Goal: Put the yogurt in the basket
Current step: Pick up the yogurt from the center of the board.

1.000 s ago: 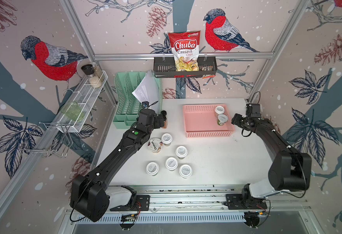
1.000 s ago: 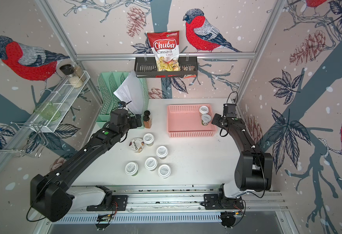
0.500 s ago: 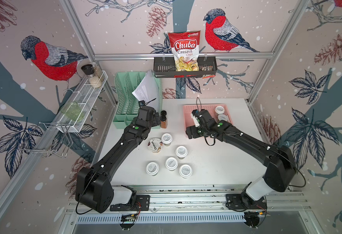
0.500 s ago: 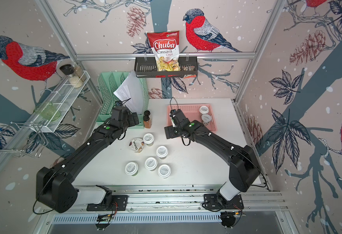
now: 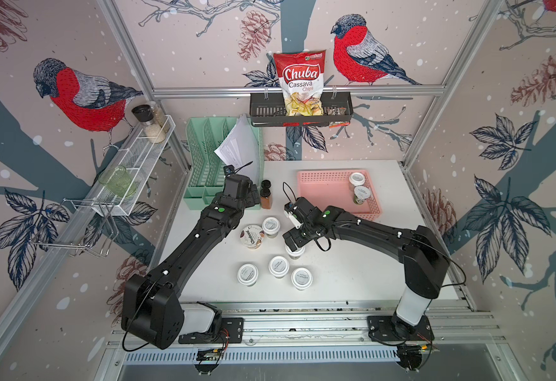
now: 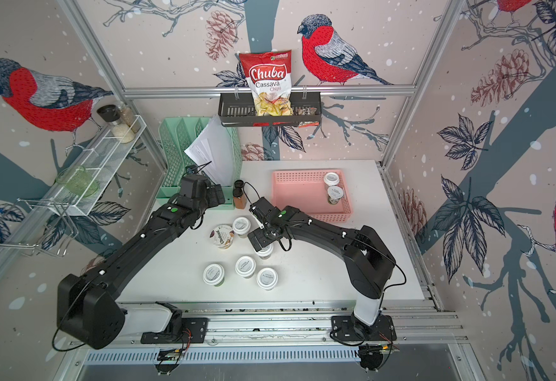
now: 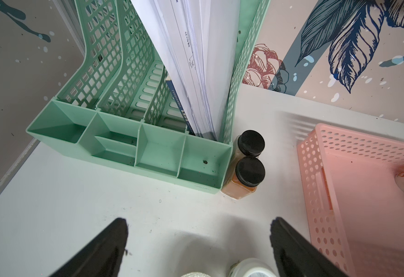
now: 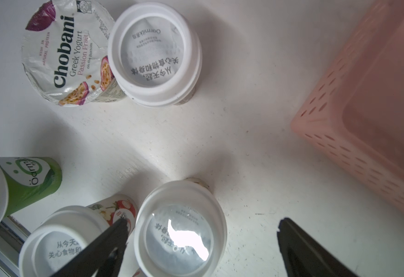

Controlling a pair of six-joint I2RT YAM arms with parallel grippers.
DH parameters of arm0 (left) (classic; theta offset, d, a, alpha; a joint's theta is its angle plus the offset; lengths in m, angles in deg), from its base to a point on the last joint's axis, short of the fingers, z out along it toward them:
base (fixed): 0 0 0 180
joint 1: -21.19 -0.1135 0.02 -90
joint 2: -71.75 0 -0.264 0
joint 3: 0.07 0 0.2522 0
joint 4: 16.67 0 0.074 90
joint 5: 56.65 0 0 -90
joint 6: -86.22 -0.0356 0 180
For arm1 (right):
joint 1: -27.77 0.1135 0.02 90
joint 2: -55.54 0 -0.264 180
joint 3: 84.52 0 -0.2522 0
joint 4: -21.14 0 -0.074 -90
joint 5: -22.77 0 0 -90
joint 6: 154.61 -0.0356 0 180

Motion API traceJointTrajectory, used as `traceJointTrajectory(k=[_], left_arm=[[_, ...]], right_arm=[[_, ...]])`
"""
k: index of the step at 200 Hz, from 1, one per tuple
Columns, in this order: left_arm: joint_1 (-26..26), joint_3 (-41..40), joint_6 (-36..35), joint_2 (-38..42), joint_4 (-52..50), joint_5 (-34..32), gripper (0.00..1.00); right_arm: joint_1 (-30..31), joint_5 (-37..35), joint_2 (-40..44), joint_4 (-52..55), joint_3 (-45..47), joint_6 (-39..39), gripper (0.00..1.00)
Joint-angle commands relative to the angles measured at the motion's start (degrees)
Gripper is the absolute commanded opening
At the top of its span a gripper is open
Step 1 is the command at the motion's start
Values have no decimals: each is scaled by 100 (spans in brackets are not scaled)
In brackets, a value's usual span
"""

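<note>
The salmon-pink basket [image 5: 323, 194] [image 6: 298, 194] stands at the back right with two yogurt jars [image 5: 359, 186] [image 6: 333, 186] at its right end. On the table left of it stand the Chobani cup [image 5: 253, 235] [image 8: 66, 55] and several white-lidded jars [image 5: 278, 266] [image 6: 245, 265]. My right gripper [image 5: 295, 240] [image 8: 201, 230] hangs open over one jar [image 8: 179, 232]. That jar's lid lies between the fingers, closer to one of them, untouched. My left gripper [image 5: 253, 194] [image 7: 198, 227] is open and empty above bare table beside the spice bottles.
Two orange spice bottles [image 5: 266, 198] [image 7: 249, 163] stand against a green file organizer [image 5: 210, 165] holding papers. A black tray [image 5: 263, 112] with a chips bag hangs on the back wall. A white wire rack [image 5: 138, 161] hangs on the left wall.
My right arm has swung from the basket's right end across to the jars on the table, and its jaws have opened wider. The left arm has barely moved.
</note>
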Motion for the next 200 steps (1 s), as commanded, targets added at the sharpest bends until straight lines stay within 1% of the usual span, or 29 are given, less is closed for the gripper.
traceJointTrajectory(k=[1,39,85,147,200], left_arm=[[-24,-4,-52,37,71,18,96],[-21,-5,-63,50,82,45,96],[-17,-6,-66,81,85,60,96],[-18,-38,-64,108,99,62,96],[-14,-39,-66,97,107,97,96]], right_arm=[[85,-32,-23,101,-14,20,100],[249,-43,-77,131,81,-16,100],[247,-239,-103,106,162,-39,100],[255,-355,-132,108,247,-36,90],[283,-341,-132,71,217,-45,88]])
